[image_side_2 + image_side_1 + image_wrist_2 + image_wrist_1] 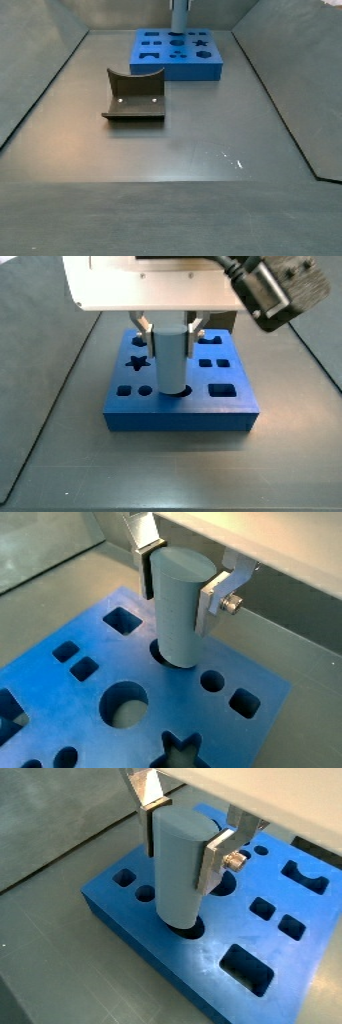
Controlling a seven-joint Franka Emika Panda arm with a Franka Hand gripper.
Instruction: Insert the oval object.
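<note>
Gripper [185, 830] closed on the upper part of the peg [179, 873]; one silver finger [218, 858] lies flat against each side, also seen in a wrist view [217, 600]. Same grip shows in a side view, gripper [167, 328] straddling the peg [170, 360].

Peg hangs upright straight below the gripper. Its lower end sits at the mouth of a dark hole [191, 928] in the block [144, 943], directly under the fingers. In a wrist view [175, 607] the foot of the peg meets the hole rim [160, 657]; how deep it has gone in, cannot tell. Most of the peg's length stands above the block's top face.

Block [274, 727] lies flat on the floor under the gripper, top face cut with several shaped holes: a round one [123, 704] beside the peg, small squares, a star [136, 363] to one side in a side view.

Well away from the gripper, in a side view, the fixture [135, 97] stands on the floor apart from the block [181, 55]. In that view only the peg [178, 17] shows above the block; the gripper itself is cut off by the frame edge.
</note>
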